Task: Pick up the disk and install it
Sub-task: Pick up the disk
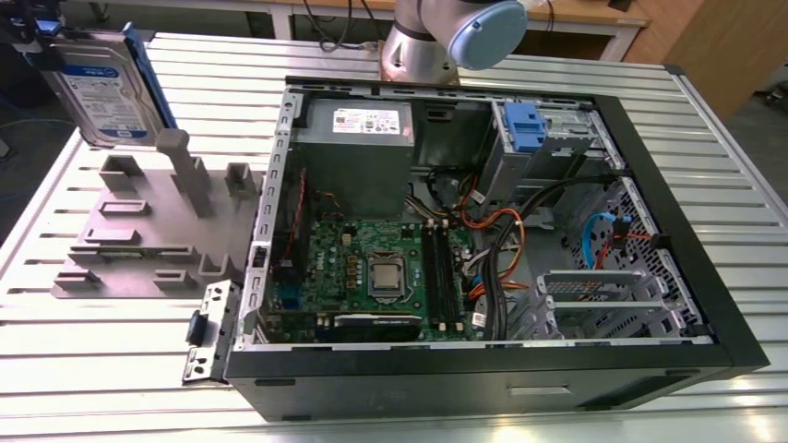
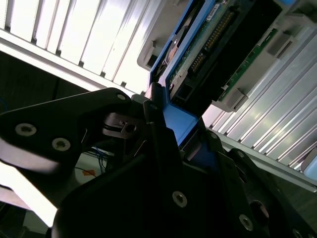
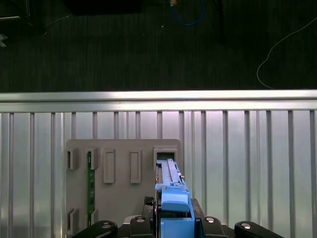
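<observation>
- Standing on edge, the disk (image 1: 105, 88) is seen at the upper part of the exterior view's left, outside the computer case (image 1: 493, 374) and over the far end of a grey slotted fixture (image 1: 136, 231).
- A silver metal body is shown, with a white-and-blue label on the broad face turned to the exterior camera, and a bright blue plastic frame is clipped along its edges.
- In the second wrist view the other face of the disk (image 2: 208, 44) is shown: a dark circuit board with a green edge and a row of connector pins.
- The gripper (image 2: 181, 131) is closed on the blue frame, with a black finger pressed against each side.
- In the first wrist view the disk (image 3: 171, 198) is seen edge-on, clamped in the gripper (image 3: 173, 223), with the fixture (image 3: 119, 148) beyond it on the ribbed aluminium table (image 3: 247, 158).
- Whether the disk's lower edge touches the fixture cannot be told.
- Inside the open case a green motherboard (image 1: 382, 268) and a grey power supply (image 1: 357, 125) are seen.
</observation>
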Robot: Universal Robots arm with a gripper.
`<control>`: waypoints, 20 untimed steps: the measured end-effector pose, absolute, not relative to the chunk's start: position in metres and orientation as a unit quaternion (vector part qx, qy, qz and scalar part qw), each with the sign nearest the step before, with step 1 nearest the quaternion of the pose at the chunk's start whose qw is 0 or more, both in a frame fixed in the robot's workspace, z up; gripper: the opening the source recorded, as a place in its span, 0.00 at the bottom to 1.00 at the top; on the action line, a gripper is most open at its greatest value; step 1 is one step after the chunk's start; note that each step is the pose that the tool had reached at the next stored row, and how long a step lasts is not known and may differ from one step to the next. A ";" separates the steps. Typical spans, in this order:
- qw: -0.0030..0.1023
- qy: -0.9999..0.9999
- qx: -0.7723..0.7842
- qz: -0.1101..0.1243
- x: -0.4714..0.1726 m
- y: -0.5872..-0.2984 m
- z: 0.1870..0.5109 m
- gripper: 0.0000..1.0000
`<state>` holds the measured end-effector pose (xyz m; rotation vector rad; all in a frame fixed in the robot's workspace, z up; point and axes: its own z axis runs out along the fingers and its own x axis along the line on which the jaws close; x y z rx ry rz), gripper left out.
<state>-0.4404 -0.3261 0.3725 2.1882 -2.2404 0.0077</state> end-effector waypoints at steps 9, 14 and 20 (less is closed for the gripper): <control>0.005 -0.715 0.699 0.002 -0.440 -0.326 0.379 0.36; 0.005 -0.716 0.698 0.002 -0.440 -0.326 0.386 0.36; 0.005 -0.716 0.698 0.002 -0.440 -0.326 0.395 0.36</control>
